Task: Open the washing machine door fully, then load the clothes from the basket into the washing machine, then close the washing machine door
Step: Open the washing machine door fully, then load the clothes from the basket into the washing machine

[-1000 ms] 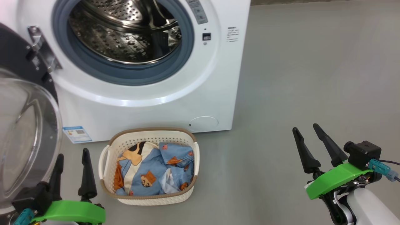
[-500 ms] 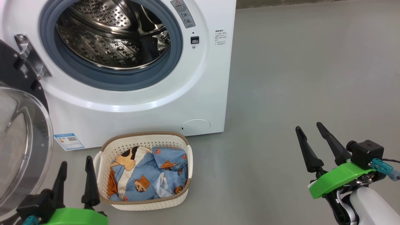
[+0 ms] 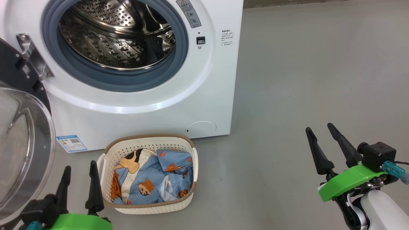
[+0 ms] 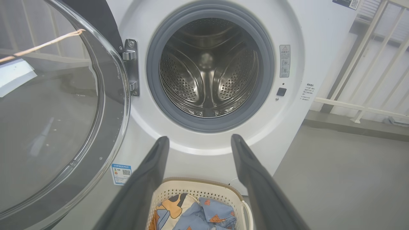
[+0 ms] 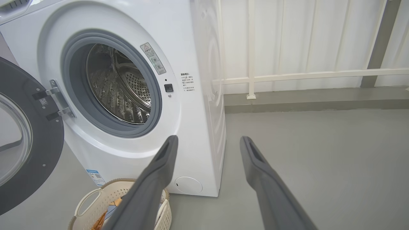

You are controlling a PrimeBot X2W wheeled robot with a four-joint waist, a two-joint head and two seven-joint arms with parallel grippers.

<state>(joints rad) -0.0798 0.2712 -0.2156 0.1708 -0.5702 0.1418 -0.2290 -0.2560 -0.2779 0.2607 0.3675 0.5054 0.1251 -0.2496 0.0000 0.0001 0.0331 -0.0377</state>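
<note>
Since one second ago the whole head view has slid a little, so the camera moved; the basket (image 3: 150,207) and the washing machine (image 3: 153,105) keep their places on the smooth grey floor (image 3: 303,64). At the left edge of the frame the washing machine door (image 3: 22,150) stands open, a glossy black rim around a clear bulging glass bowl. At upper left the perforated steel drum (image 3: 118,35) shines inside the grey rubber gasket (image 3: 127,81). At lower centre the cream perforated basket, with its brown woven-look rim, holds the clothes (image 3: 150,179), crumpled light blue fabric with orange-brown figures. The left end effector (image 3: 80,166), at lower left beside the basket, and the right end effector (image 3: 319,127), at lower right, both have their long tapered fingers spread, grasping nothing.
</note>
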